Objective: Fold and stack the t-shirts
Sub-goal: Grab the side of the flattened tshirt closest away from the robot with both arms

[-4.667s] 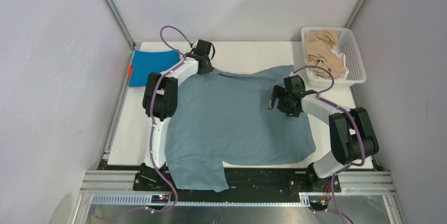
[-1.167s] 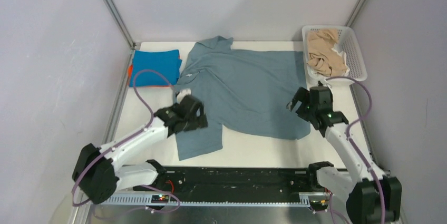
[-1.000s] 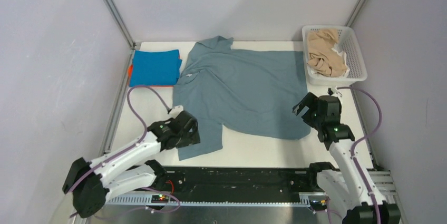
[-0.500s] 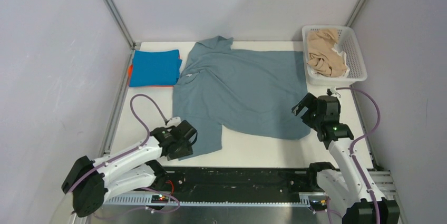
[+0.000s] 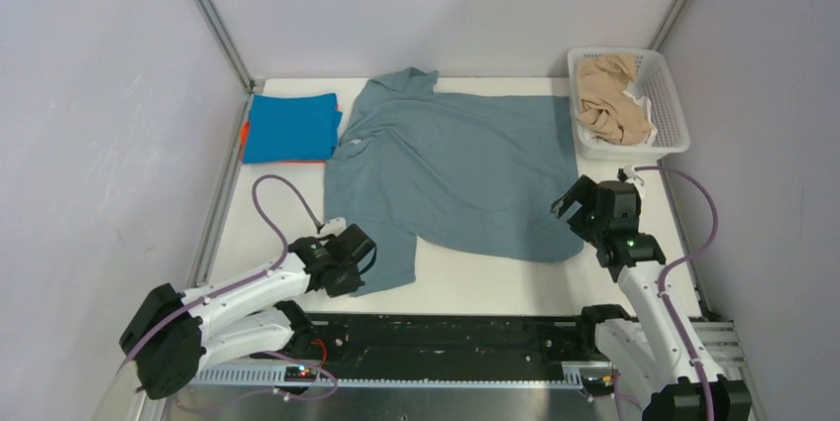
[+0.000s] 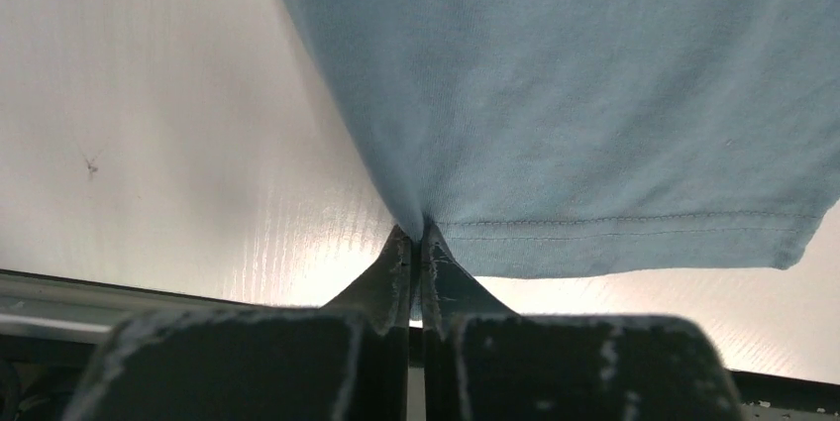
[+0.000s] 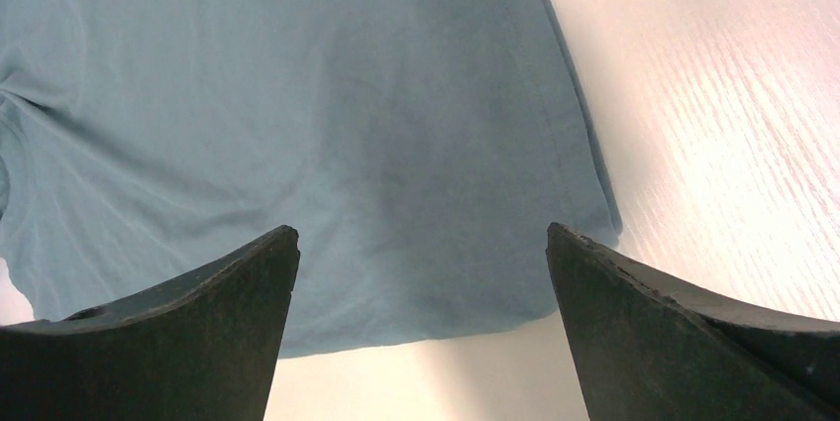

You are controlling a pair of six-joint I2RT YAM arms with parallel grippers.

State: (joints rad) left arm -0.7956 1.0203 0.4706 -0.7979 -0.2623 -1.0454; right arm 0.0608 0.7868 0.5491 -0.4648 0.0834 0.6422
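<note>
T-shirt [image 5: 456,168] of muted grey-blue cloth lies spread flat across the middle of the table [image 5: 267,213], with one flap reaching toward the near edge on the left. The left gripper [image 6: 416,243] is pinched tight on that flap's near-left corner, right at the hem. The right gripper [image 7: 421,253] stands wide apart over the near-right corner, holding nothing. A bright blue tee [image 5: 290,126] sits folded at far left on an orange one [image 5: 243,134]. Beige tees [image 5: 604,99] lie in the white basket [image 5: 669,109] at far right.

Bright, even light; glare on the table [image 7: 733,144] in both wrist views.
</note>
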